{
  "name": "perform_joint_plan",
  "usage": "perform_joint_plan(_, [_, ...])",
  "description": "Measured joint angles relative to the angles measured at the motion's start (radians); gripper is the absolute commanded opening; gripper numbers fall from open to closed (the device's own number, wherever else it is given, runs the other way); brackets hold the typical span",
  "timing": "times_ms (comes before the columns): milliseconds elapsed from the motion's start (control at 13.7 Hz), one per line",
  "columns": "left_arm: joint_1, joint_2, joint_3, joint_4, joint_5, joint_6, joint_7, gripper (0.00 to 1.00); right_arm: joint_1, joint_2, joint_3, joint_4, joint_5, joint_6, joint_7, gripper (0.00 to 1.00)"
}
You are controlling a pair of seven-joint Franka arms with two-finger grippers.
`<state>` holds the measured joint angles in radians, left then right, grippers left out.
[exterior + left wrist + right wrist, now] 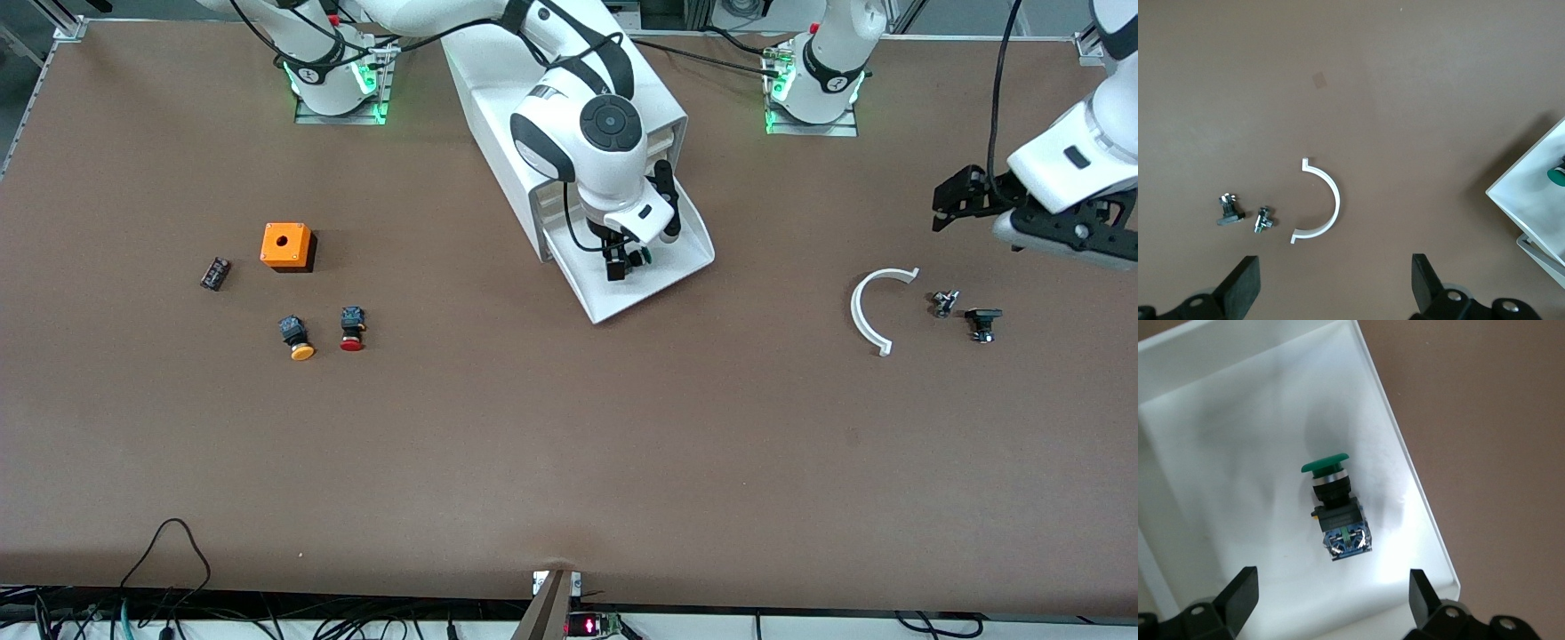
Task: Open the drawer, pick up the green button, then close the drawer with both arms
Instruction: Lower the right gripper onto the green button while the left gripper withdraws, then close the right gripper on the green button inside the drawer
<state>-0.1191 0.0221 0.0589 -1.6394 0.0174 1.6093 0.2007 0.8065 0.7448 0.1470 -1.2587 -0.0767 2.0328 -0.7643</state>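
Drawer [685,267]: pulled out of white cabinet [498,98]. Green button [1333,507]: lying on its side inside.

Right pincer [1331,603]: spread, directly over button; should descend straight, pinching the black body.

Left pincer [1335,287]: spread, waiting over the tabletop [569,444], white arc piece [1319,200] below.

A robotics lab: two white arms [613,133] are bolted by lit green bases [336,89] to a bare brown desk [569,444] framed with aluminium rails. Loose cables [169,569] trail along the desk edge nearest the front camera, and small industrial push-button parts [302,338] lie scattered on the desk.
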Motion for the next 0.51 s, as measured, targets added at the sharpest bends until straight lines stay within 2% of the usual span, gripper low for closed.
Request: perform_joint_plan(510, [0.013, 0.010, 0.007, 0.020, -0.010, -0.031, -0.047, 1.00, 0.017, 0.034, -0.004, 0.002, -0.029, 0.036, -0.032, 1.00])
